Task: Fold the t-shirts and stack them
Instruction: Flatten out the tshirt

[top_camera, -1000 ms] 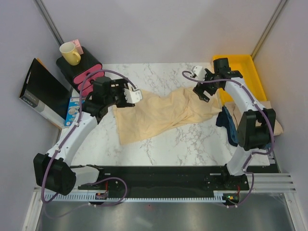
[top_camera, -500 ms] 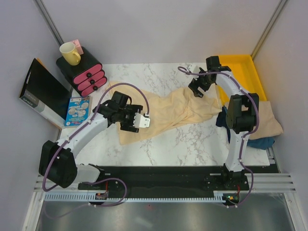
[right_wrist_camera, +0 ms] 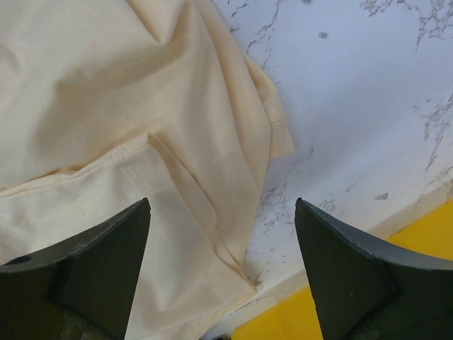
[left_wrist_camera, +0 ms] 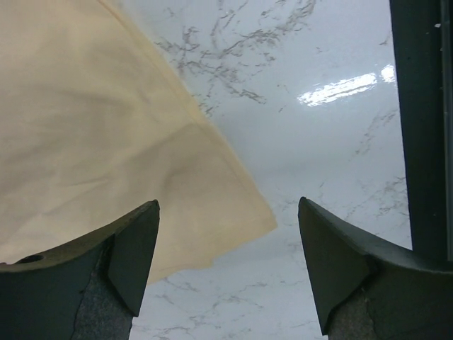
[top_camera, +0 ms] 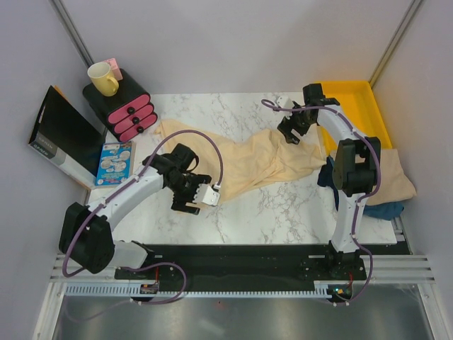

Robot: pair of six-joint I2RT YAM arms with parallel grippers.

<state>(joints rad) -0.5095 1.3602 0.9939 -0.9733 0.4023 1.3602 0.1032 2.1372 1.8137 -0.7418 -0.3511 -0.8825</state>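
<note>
One cream t-shirt (top_camera: pixel 248 159) lies crumpled and stretched across the middle of the marble table. My left gripper (top_camera: pixel 185 202) hangs open just above its near-left corner. In the left wrist view that corner of the shirt (left_wrist_camera: pixel 85 127) lies between and ahead of the spread fingers (left_wrist_camera: pixel 134 248), which hold nothing. My right gripper (top_camera: pixel 289 133) is open over the shirt's far-right edge. The right wrist view shows a hemmed fold of the shirt (right_wrist_camera: pixel 106 106) between its open jaws. A second beige shirt (top_camera: pixel 398 177) lies heaped at the right edge.
A yellow tray (top_camera: pixel 368 106) stands at the back right, and its rim (right_wrist_camera: pixel 396 297) shows close to the right gripper. A dark blue cloth (top_camera: pixel 338 183) lies under the beige heap. Pink drawers (top_camera: pixel 131 113) with a yellow mug (top_camera: pixel 102 78), a black box (top_camera: pixel 60 134) and a blue packet (top_camera: pixel 113 159) stand at the left.
My left arm has swung from the shirt's far-left part toward the near edge, down to its near-left corner. The right gripper came down to just above the shirt's far-right edge, then held still.
</note>
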